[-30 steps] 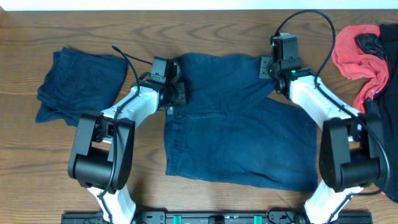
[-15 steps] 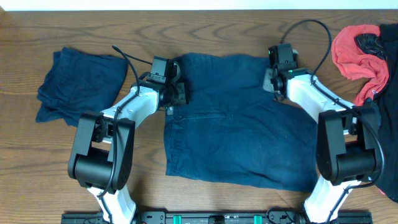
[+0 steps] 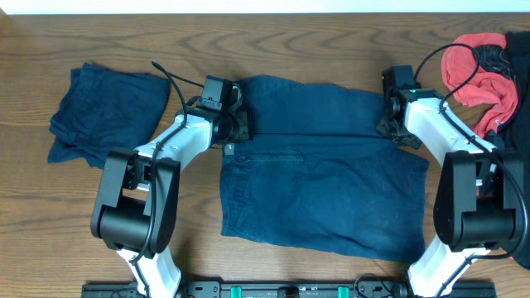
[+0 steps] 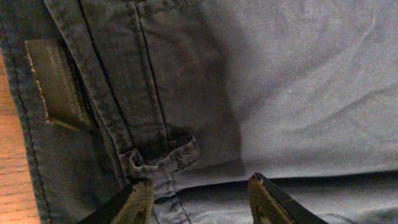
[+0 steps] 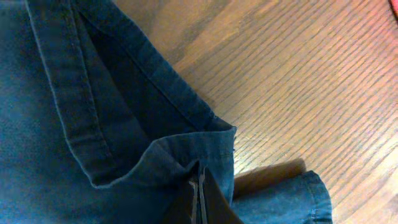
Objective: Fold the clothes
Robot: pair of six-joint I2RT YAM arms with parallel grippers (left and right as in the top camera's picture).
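A pair of dark blue shorts [image 3: 323,182] lies spread flat in the middle of the wooden table [image 3: 331,41], with its far part turned over towards 6 o'clock as a band across the 12 o'clock side. The band runs from the 9 o'clock side to the 3 o'clock side, and a gripper sits at each end of it.

The left gripper [image 3: 238,126] is at the shorts' 10 o'clock corner, right over the waistband. In the wrist view its fingers [image 4: 138,200] stand about halfway apart above the cloth and nothing is pinched between them. A belt loop [image 4: 163,160] lies just off the left fingertip towards 12 o'clock, and a brown patch [image 4: 55,84] is sewn on the waistband towards 10 o'clock.

The right gripper [image 3: 387,126] is at the shorts' 2 o'clock corner. Its fingers [image 5: 208,199] are pressed tight together on the stitched hem [image 5: 186,146], which curls up where it meets the tips. Bare wood shows from 12 to 3 o'clock of that pinch.

A second dark blue garment, the folded garment [image 3: 103,112], rests at the table's 9 o'clock side, well apart from the shorts. A red cloth [image 3: 476,70] lies bunched at the 2 o'clock corner of the table, beyond the right arm
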